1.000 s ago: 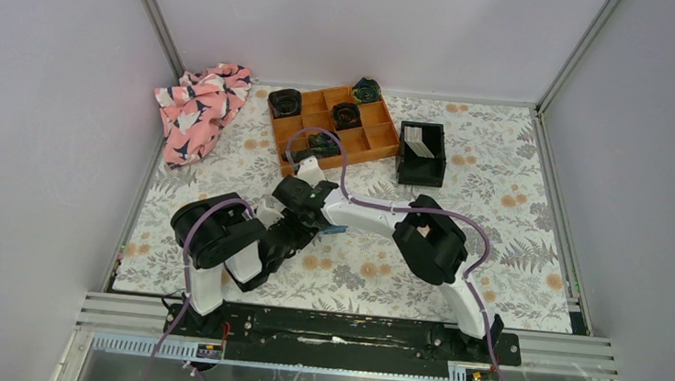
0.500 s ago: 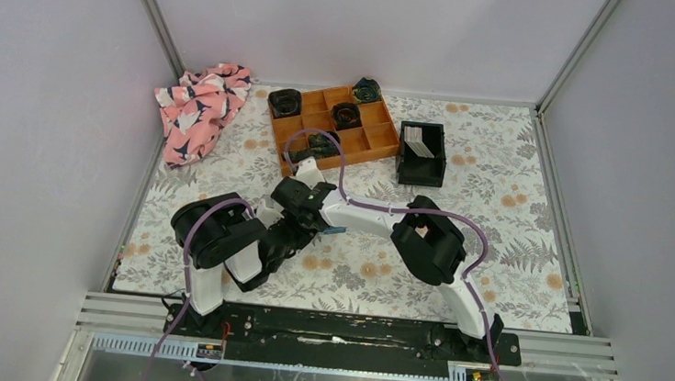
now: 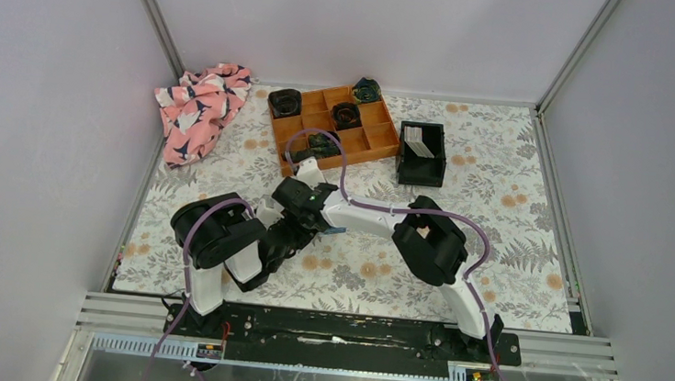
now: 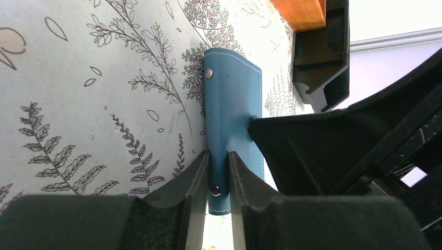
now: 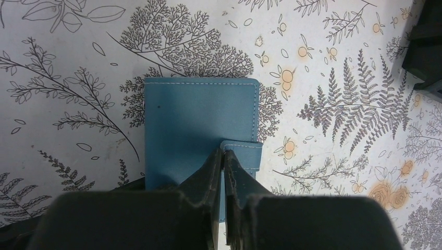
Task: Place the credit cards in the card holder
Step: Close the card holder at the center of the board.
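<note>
Holder: teal-blue folding card holder (image 5: 200, 114), closed on the floral table (image 5: 339, 62).
Left claw (image 4: 219, 156): clamps its edge.
Right claw (image 5: 224, 153): pinches its tab.
Remaining: pale credit cards (image 3: 418, 142), none loaded, in black square bin (image 3: 420, 175).

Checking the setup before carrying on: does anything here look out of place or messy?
Only the pink cloth: it lies crumpled in the far left corner, partly off the mat. The orange tray sits a little askew to the mat's edge. The card holder lies flat and looks undamaged.
</note>
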